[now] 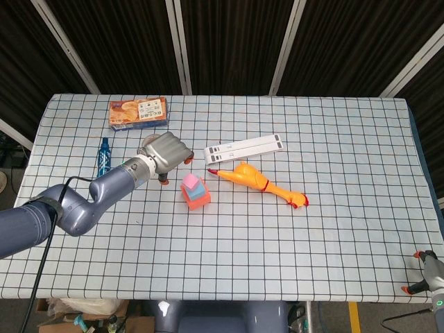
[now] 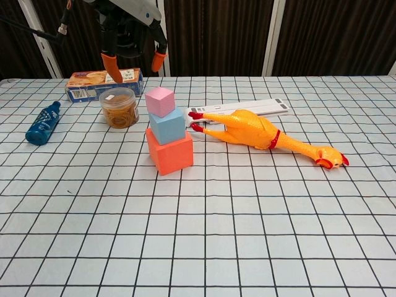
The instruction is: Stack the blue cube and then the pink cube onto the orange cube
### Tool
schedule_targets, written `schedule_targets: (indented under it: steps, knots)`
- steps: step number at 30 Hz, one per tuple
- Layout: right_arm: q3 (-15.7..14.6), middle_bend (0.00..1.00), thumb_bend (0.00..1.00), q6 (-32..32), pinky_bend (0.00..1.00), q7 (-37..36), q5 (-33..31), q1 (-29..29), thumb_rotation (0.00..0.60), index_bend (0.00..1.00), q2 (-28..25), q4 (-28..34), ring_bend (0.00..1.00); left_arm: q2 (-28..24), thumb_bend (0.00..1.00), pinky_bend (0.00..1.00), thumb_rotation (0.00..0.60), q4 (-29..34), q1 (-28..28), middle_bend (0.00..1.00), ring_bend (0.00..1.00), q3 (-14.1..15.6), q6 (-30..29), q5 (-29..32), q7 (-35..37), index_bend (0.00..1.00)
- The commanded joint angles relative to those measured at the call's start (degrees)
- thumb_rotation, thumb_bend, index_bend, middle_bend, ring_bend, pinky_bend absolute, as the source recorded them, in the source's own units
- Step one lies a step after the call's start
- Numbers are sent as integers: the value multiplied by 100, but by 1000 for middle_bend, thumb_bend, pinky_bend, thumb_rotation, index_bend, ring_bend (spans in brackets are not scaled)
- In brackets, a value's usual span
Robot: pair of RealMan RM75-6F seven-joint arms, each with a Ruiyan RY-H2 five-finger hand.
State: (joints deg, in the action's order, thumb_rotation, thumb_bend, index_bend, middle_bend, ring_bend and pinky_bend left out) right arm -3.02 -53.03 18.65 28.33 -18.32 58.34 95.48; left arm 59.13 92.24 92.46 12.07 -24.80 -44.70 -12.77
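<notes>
A: The left hand (image 2: 132,38) hangs empty, fingers spread, above the jar (image 2: 120,107) and apart from the stack. The right hand (image 1: 428,277) barely shows at the table's corner; I cannot tell its state.

B: The cubes?

A: The pink cube (image 2: 160,101) sits on the blue cube (image 2: 167,125), on the orange cube (image 2: 169,151). The rubber chicken (image 2: 263,136) lies beside them; bare cloth in front.

B: The jar?

A: Lidded, brownish contents.

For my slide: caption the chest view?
Pink cube tops blue cube on orange cube; left robot hand open above.
</notes>
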Motion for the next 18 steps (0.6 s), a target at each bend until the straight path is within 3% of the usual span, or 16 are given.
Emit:
schedule_targets:
  steps: [1,18]
  knots:
    - [-1,88,122,-8,264,-9,8,5,600,210,-8,8,241,-80,198,895,600,72,-100,750,757,-85,50,-88,82,338]
    - [-12,87,122,29,263,-39,22,0,600,210,-10,-4,241,50,198,895,600,-48,-403,751,758,-187,353,-299,164,313]
